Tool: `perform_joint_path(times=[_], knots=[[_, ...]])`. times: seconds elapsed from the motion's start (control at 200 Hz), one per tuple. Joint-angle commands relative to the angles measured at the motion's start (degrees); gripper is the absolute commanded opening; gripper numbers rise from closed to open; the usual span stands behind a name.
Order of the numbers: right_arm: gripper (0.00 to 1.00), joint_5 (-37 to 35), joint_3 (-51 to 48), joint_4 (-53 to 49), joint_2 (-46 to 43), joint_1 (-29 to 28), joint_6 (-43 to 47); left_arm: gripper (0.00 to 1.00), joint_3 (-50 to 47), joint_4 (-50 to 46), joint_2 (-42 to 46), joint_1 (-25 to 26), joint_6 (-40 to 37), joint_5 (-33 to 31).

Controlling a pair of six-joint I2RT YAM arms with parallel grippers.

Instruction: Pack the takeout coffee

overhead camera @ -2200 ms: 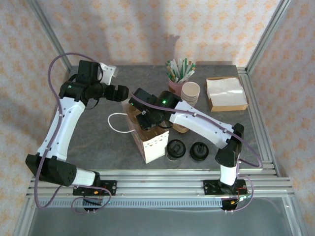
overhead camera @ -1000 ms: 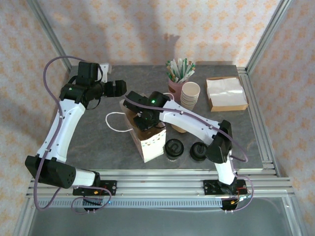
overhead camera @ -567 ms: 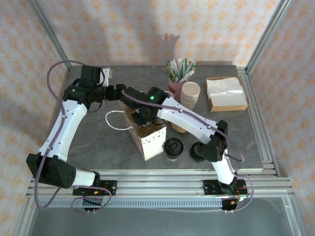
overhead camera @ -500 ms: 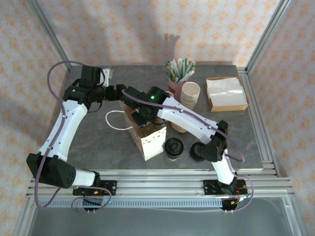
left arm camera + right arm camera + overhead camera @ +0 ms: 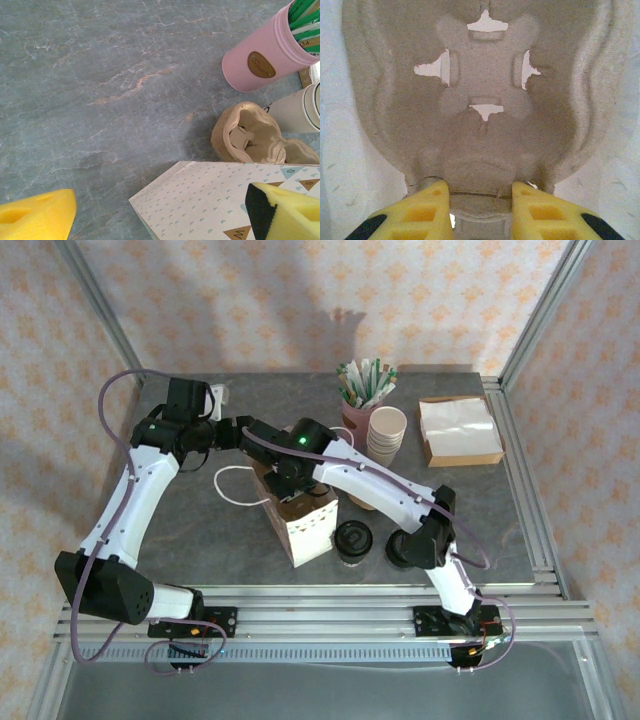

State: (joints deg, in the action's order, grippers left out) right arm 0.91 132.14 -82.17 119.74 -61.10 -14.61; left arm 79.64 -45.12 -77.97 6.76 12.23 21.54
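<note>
Our right arm (image 5: 370, 480) has pushed further into the open top of the paper bag (image 5: 305, 525) than it was a moment ago. The right wrist view looks down inside the bag, with white walls (image 5: 335, 150) on both sides. The right jaws are clamped on the edge of the brown cup carrier (image 5: 485, 100), with one yellow finger (image 5: 427, 210) on each side of it. So the carrier looks to be going down into the bag.

Our left arm (image 5: 150, 475) has barely moved, and is still beside the bag. The left jaws are wide apart. The bag's edge (image 5: 210, 200) sits between the two yellow fingers (image 5: 35, 217), and we cannot tell if they touch it.

The takeout coffee (image 5: 352, 540) has not moved. It stands on the bench (image 5: 200, 530) just beside the bag, and nothing holds it. A second black-lidded cup (image 5: 398, 550) is next to it, partly under the right arm's elbow.

We think the coffee is not packed yet. The carrier has to be set down first, and then the cups can go in.
</note>
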Motion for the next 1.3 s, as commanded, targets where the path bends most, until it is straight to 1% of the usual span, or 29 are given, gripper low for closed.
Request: perform_joint_path(times=[0.0, 0.48, 0.826, 1.296], knots=[[0.27, -0.9, 1.3, -1.9, 1.0, -0.3, -1.0, 0.89, -0.4, 1.2, 1.7, 0.1, 1.0, -1.2], [0.27, 0.5, -5.1, 2.7, 0.1, -0.3, -0.9, 0.89, -0.7, 1.5, 2.0, 0.0, 1.0, -2.5], [0.27, 0.8, -9.9, 5.5, -1.3, 0.6, -1.1, 0.89, -1.5, 2.7, 3.8, 0.0, 1.5, -5.9], [0.27, 3.7, -17.2, 11.2, -2.3, 2.1, -1.1, 0.9, -3.6, 5.8, 6.4, -0.1, 2.8, -10.0]])
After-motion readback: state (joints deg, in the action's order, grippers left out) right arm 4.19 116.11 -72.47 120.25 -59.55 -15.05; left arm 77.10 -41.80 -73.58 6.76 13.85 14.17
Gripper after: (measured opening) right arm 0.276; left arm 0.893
